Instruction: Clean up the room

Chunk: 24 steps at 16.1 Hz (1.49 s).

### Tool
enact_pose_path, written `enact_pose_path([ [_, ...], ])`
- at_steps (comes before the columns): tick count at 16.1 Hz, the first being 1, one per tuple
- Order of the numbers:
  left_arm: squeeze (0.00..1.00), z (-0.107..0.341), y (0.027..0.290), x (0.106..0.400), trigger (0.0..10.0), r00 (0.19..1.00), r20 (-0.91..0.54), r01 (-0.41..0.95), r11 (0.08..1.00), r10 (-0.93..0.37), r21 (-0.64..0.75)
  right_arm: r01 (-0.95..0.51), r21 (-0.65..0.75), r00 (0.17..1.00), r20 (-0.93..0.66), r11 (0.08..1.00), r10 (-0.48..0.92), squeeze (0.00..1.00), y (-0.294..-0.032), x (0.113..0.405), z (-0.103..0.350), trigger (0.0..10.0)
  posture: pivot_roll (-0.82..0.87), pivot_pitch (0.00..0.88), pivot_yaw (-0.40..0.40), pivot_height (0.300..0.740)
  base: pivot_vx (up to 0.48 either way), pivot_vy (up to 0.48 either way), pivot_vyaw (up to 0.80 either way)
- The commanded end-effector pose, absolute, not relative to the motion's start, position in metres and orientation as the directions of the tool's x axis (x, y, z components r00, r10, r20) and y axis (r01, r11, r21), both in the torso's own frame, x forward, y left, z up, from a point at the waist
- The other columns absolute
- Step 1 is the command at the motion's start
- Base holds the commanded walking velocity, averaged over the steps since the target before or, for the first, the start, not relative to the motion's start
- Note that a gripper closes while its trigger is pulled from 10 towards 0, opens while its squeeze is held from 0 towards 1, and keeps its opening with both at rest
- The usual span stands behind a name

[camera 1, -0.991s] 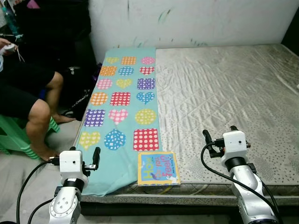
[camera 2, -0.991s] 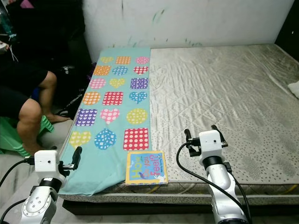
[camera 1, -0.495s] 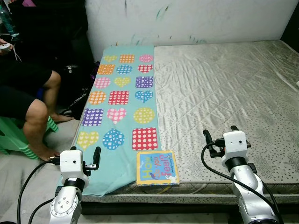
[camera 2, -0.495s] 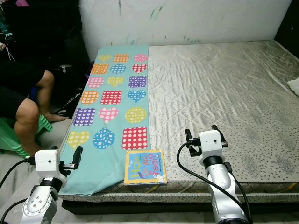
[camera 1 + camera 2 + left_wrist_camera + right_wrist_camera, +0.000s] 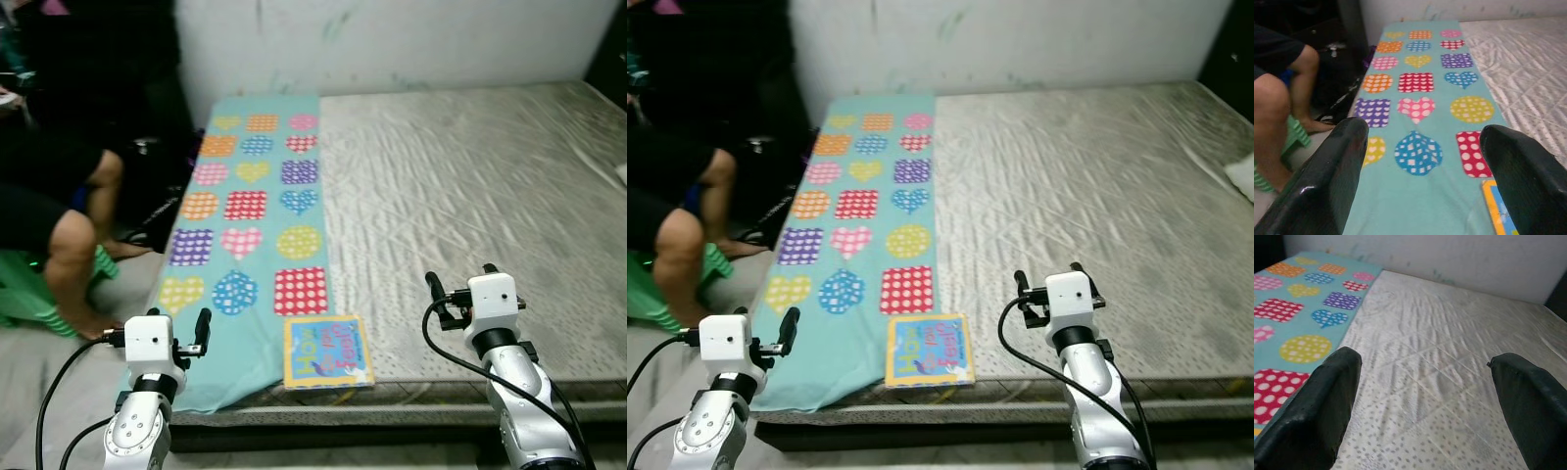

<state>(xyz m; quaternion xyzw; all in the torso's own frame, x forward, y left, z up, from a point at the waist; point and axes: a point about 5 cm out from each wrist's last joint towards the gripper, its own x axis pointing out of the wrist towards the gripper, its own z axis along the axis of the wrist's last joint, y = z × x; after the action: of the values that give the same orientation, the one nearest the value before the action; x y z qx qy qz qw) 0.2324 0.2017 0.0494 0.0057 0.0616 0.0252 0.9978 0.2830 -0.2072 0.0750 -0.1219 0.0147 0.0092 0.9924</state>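
A yellow-edged children's book (image 5: 327, 352) lies flat at the front edge of the grey mattress (image 5: 470, 186). Beside it, a turquoise cloth (image 5: 250, 211) with dotted hearts and squares covers the mattress's left strip and hangs over the front. My left gripper (image 5: 157, 330) is open, low and left of the book, off the cloth's front corner. My right gripper (image 5: 460, 279) hovers open over the mattress front, to the right of the book. In the left wrist view the gripper (image 5: 1422, 132) frames the cloth (image 5: 1420, 88) and a corner of the book (image 5: 1492, 208).
A person (image 5: 59, 206) sits on a green stool (image 5: 29, 294) at the left, bare feet on the floor near the bed's corner. A white wall (image 5: 392, 39) backs the mattress. Something white (image 5: 1242, 176) lies at the mattress's right edge.
The whole picture has shifted a little and blurred, so the camera moved. The book, the cloth and both open grippers keep their places.
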Motion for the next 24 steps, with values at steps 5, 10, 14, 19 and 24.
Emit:
enact_pose_path([
  [5, 0.0, 0.0534, 0.2037, 0.2344, 10.0, 0.992, -0.113, -0.056, 0.998, 0.057, 0.014, -0.035, -0.231, 0.999, -0.025, 0.972, 0.03, 0.0, -0.2065, 0.2844, 0.0767, 10.0, -0.16, 0.031, 0.046, 0.74, 0.0, 0.0, -0.16],
  [10, 0.0, 0.0539, 0.2033, 0.234, 10.0, 0.992, -0.112, -0.056, 0.998, 0.057, 0.009, -0.034, -0.222, 0.999, -0.04, 0.974, 0.026, 0.0, -0.2068, 0.2846, 0.075, 10.0, -0.15, 0.03, 0.043, 0.74, 0.0, 0.0, -0.63],
  [14, 0.0, 0.0531, 0.2022, 0.2332, 10.0, 0.992, -0.117, -0.054, 0.999, 0.054, 0.002, -0.032, -0.222, 0.999, -0.041, 0.975, 0.023, 0.0, -0.2079, 0.2832, 0.0747, 10.0, -0.16, 0.035, 0.044, 0.74, 0.0, 0.0, -0.71],
  [19, 0.0, 0.0529, 0.2002, 0.2331, 10.0, 0.992, -0.119, -0.044, 0.999, 0.041, -0.016, -0.036, -0.227, 0.999, -0.044, 0.973, 0.027, 0.0, -0.2085, 0.2832, 0.0746, 10.0, -0.16, 0.038, 0.038, 0.74, 0.0, 0.0, 0.0],
  [24, 0.0, 0.0541, 0.1975, 0.2318, 10.0, 0.994, -0.106, -0.016, 0.999, 0.013, -0.029, -0.038, -0.229, 0.999, -0.042, 0.973, 0.029, 0.0, -0.2079, 0.284, 0.0751, 10.0, -0.16, 0.04, 0.037, 0.74, 0.0, 0.0, 0.0],
])
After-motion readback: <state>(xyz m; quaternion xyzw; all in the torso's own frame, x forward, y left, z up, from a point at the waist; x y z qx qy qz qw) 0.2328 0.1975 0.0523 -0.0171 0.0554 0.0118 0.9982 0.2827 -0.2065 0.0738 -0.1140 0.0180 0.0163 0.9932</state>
